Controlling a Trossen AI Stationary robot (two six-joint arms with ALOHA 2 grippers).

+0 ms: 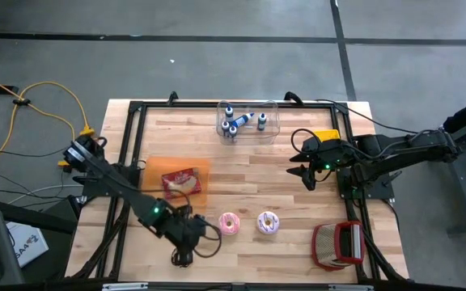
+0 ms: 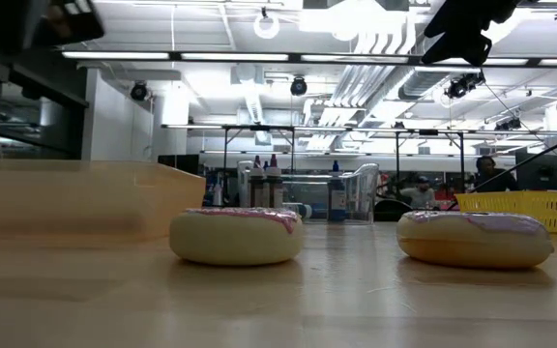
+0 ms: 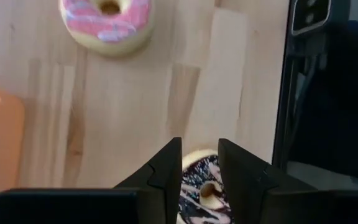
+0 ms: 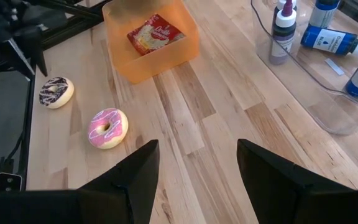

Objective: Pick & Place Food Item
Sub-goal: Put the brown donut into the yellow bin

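Note:
A chocolate-frosted donut (image 3: 202, 190) (image 4: 56, 91) lies flat on the wooden table near its front edge. My left gripper (image 3: 199, 143) (image 1: 183, 255) hangs over it, open and slanting down, with the donut showing in the gap between the fingers and apart from them. A pink-frosted donut and a white-frosted one lie flat on the table to the right of it, both also in the low view (image 2: 237, 235) (image 2: 475, 238). An orange bin (image 1: 180, 179) (image 4: 151, 40) holds a snack packet (image 4: 156, 34). My right gripper (image 4: 197, 146) (image 1: 307, 176) waits open above the table's right half.
A clear container (image 1: 249, 120) with several small bottles stands at the far middle. A yellow basket (image 1: 327, 136) sits at the far right, and a red and white object (image 1: 338, 244) at the near right. A black frame rail (image 3: 303, 93) runs close to the chocolate donut.

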